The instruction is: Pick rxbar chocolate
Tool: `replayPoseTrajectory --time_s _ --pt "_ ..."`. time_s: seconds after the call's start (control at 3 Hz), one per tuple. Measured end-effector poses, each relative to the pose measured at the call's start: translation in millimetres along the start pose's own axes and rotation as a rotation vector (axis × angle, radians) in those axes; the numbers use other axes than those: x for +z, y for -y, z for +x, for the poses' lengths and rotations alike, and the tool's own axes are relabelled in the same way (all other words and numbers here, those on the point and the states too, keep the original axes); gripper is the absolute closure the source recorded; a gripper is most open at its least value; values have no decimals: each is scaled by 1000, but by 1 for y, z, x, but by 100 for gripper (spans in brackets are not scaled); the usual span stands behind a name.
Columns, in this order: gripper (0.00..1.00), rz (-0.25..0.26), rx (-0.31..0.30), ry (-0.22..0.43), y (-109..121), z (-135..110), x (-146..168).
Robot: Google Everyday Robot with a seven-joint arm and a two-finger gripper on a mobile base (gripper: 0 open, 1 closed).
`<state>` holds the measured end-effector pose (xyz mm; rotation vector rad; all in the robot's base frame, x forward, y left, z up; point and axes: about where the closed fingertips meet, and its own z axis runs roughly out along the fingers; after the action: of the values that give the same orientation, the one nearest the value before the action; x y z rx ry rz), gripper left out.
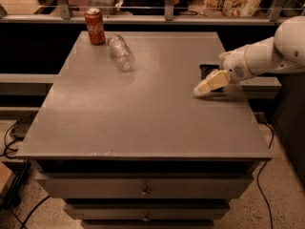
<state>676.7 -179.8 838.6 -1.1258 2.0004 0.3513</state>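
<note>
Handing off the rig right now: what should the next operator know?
Hand: low over the table's right side, in front of the rxbar and partly hiding it.
Rxbar: flat on the table near the right edge, not lifted.
Can and bottle: far left corner, well away.
Done: hand is at the rxbar.
Left: grasp it and lift.

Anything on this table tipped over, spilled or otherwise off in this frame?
The clear plastic bottle lies on its side beside the upright red soda can at the far left of the table; no spill shows. The rxbar chocolate lies flat near the right edge, partly hidden by the gripper over it.
</note>
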Motion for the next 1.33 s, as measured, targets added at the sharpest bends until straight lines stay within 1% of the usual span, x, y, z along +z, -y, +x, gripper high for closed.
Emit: replayPoseTrajectory --time_s 0.33,0.67,1.33 --pt "15 -30 27 -6 0 8 13" --pt "46 -46 49 -9 1 13 18" --pt "93 -45 48 -9 2 5 11"
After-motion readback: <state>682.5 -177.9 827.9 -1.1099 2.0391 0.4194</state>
